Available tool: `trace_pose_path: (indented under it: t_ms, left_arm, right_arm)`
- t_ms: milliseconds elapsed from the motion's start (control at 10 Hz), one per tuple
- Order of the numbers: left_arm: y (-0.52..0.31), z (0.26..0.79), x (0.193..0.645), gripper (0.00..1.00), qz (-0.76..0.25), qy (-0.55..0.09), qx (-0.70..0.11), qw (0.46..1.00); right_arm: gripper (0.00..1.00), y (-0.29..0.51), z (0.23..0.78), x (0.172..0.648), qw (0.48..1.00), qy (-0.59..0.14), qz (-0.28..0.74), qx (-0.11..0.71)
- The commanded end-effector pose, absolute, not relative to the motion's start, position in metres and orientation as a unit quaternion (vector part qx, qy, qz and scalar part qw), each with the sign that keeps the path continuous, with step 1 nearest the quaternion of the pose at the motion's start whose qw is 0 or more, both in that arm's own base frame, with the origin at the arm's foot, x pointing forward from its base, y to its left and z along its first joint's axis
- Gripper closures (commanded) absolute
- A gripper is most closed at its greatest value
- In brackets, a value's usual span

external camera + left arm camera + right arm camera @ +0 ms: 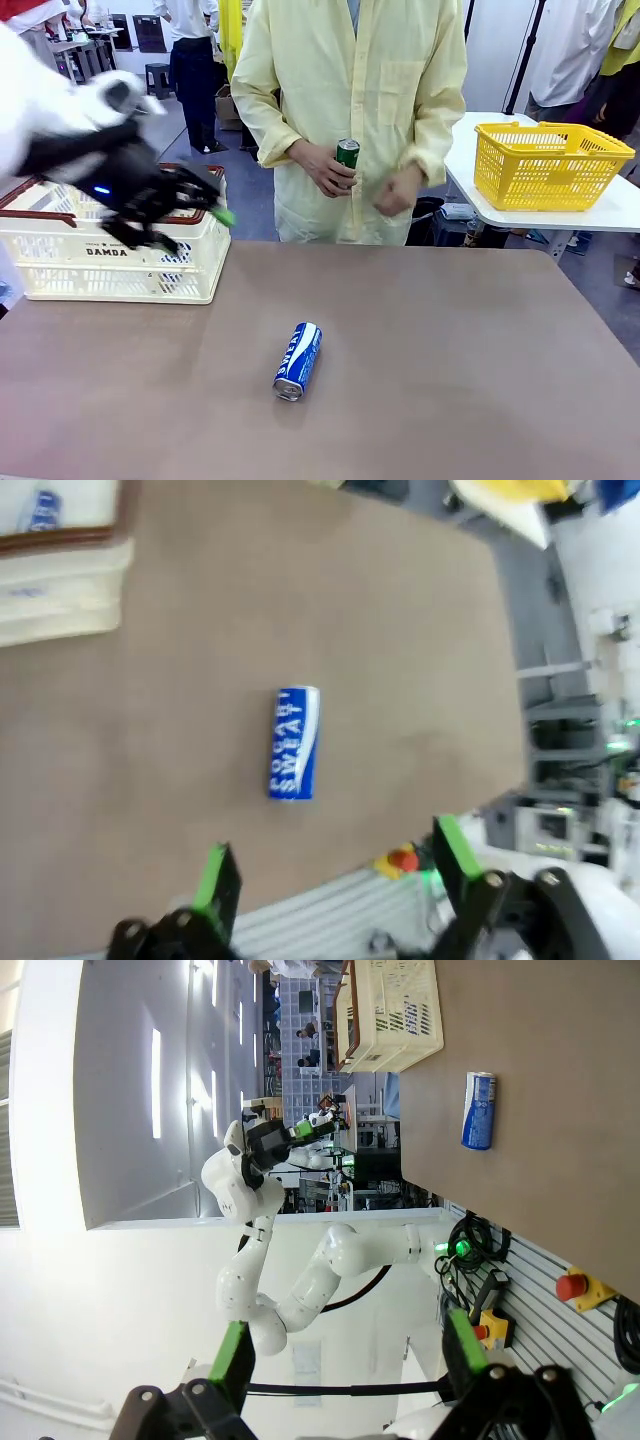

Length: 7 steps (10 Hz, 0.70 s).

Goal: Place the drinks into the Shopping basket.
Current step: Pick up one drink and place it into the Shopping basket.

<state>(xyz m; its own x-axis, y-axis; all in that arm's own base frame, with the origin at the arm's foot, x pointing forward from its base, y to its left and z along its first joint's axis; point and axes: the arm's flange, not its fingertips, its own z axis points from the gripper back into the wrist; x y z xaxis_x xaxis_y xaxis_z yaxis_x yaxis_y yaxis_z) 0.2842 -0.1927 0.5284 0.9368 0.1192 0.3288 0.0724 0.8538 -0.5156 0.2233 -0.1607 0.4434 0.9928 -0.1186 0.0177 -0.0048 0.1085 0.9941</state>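
Blue can (pixel 298 361) lies on its side on the brown worktop (pixel 450 350), lower centre of the front view, top end toward the camera, nothing touching it. In the left wrist view it sits mid-frame (pixel 294 743), white lettering readable, well apart from the fingers.

Green can (pixel 347 155) is upright in a person's hand (pixel 325 170), top centre, off the worktop.

Shopping basket (pixel 110 262), cream with a red-brown rim and DAMDA on the side, sits at the left edge of the front view on the far left of the worktop, well apart from the blue can. Left wrist view catches its corner upper left (pixel 60 580); there is a blue-white patch inside, too blurred to call a can or a label.

Left hand (pixel 200 225) hovers in front of the basket at upper left, motion-blurred, jaws spread wide, nothing in them. Its own view shows the same: green pads far apart at the bottom edge (pixel 335 865), empty.

Right hand (pixel 348 1352) sits at the bottom edge of its wrist view, jaws wide, empty, away from the worktop.

Yellow mesh basket (pixel 550 160) is on a separate white table, upper right; not the target.

Progress, as a judgement: at least two drinks are left, the blue one to pick off the worktop and the green one to take from the person. No drink is confirmed in the basket.
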Motion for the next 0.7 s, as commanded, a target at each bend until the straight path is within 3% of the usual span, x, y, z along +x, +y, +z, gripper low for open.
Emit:
trace_pose_path:
  t_ms: [0,100,300,600]
  left_arm:
    - [-0.185,0.535,0.309,0.00,-0.038,-0.136,-0.291,0.946]
    - [-0.193,0.528,0.284,0.00,0.012,-0.177,-0.270,0.946]
    - [-0.215,0.524,0.288,0.00,-0.016,-0.168,-0.269,0.948]
    - [-0.271,0.493,0.321,0.00,-0.082,-0.145,-0.120,0.979]
  right_arm:
    - [0.00,-0.160,0.447,0.223,0.740,-0.047,-0.040,0.670]
    - [0.00,-0.160,0.447,0.223,0.740,-0.047,-0.040,0.670]
    - [0.00,-0.160,0.447,0.223,0.740,-0.047,-0.040,0.670]
    - [0.00,-0.160,0.447,0.223,0.740,-0.047,-0.040,0.670]
